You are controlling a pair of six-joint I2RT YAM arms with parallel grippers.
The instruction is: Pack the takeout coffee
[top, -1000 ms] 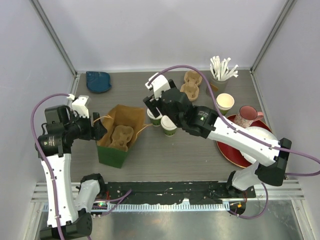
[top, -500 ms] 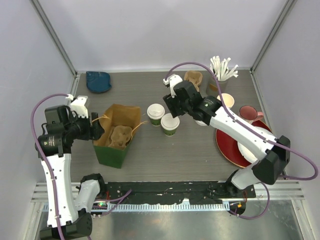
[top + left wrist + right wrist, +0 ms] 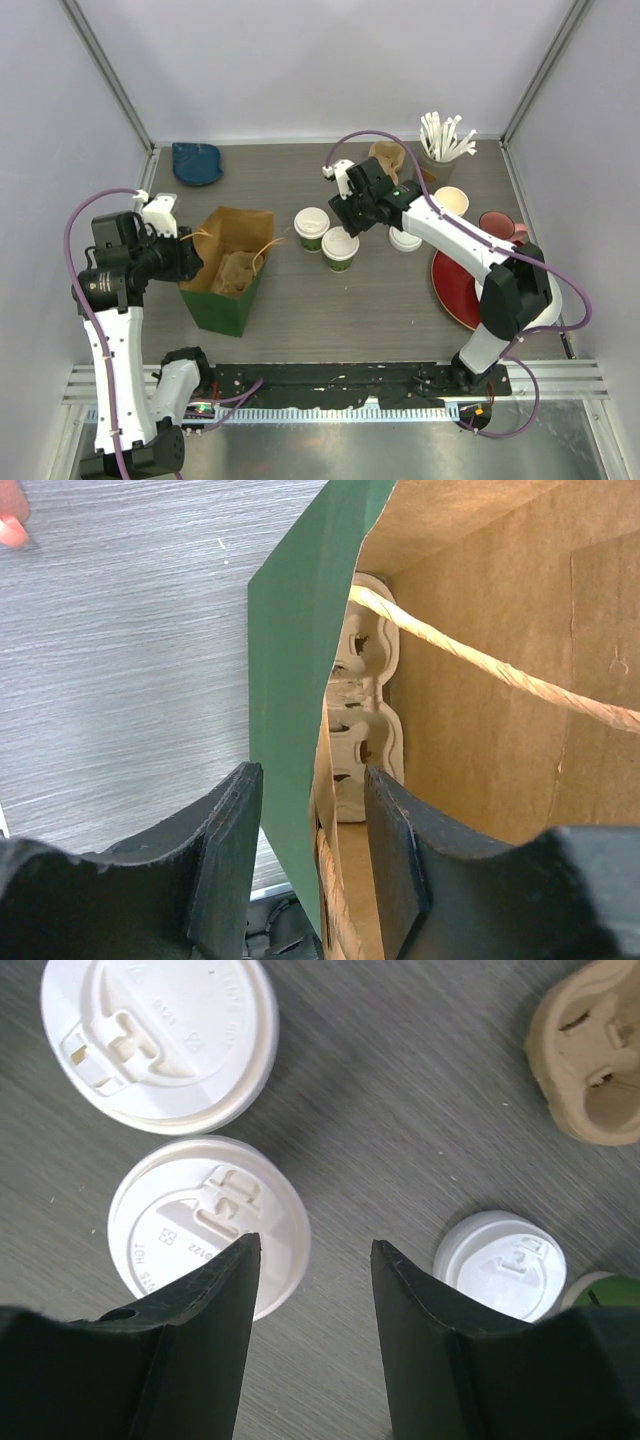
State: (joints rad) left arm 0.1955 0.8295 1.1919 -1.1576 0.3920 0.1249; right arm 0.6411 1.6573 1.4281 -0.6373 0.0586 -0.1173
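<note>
Two takeout coffee cups with white lids stand mid-table, one (image 3: 312,227) (image 3: 160,1040) behind the other (image 3: 340,248) (image 3: 200,1225). My right gripper (image 3: 358,222) (image 3: 315,1243) hovers open just right of the nearer cup, with the edge of that cup's lid and bare table between its fingers; its left finger overlaps that lid's edge in the right wrist view. The green paper bag (image 3: 225,300) (image 3: 295,660) stands open with a pulp cup carrier (image 3: 238,272) (image 3: 365,710) inside. My left gripper (image 3: 190,262) (image 3: 310,775) straddles the bag's left wall, a gap showing on either side of the paper.
A loose white lid (image 3: 405,238) (image 3: 500,1265) lies right of the cups. A spare carrier (image 3: 385,158) (image 3: 590,1050), a cup of stirrers (image 3: 440,140), a lidless green cup (image 3: 450,205), a pink mug (image 3: 495,230) and a red plate (image 3: 470,295) fill the right side. A blue object (image 3: 197,162) lies at the back left.
My right arm has drawn back to the right off the two cups, its jaws narrowing. The left jaws have narrowed around the bag's wall, and the bag has shifted slightly left.
</note>
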